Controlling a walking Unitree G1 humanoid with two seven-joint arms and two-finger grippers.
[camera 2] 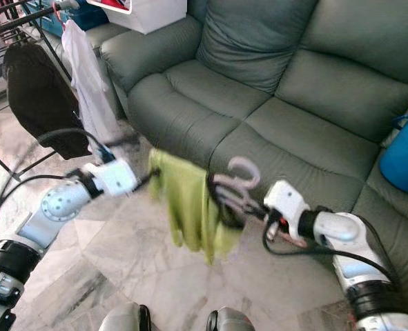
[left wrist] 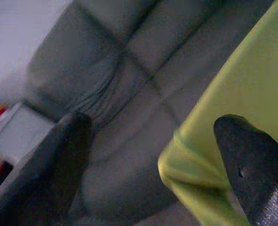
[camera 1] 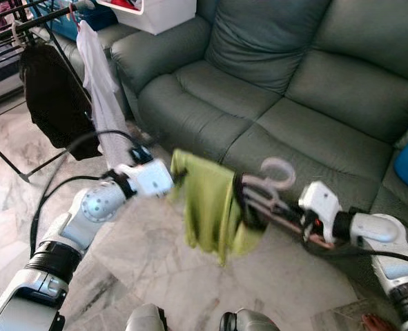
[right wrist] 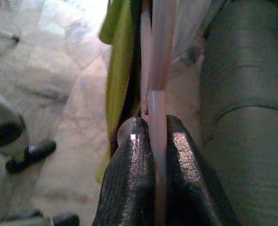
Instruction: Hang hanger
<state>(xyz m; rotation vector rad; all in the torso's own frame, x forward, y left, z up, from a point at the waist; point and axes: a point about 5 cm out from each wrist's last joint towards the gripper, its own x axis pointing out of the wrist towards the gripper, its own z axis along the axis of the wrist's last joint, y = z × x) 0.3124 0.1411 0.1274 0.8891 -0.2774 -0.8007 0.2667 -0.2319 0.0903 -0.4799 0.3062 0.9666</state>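
Right wrist view: your right gripper (right wrist: pixel 158 141) clamps the pink hanger (right wrist: pixel 158 56), green shirt (camera 1: pixel 207 207) draped; left gripper (left wrist: pixel 153 155) fingers spread; drying rack (camera 1: pixel 10 31) well apart, hanging remains.

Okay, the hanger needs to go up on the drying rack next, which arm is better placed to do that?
Right, probably. The right gripper has its fingers clamped on the pink hanger carrying the green garment. The left gripper is open beside the garment, gripping nothing, though it sits nearer the drying rack.
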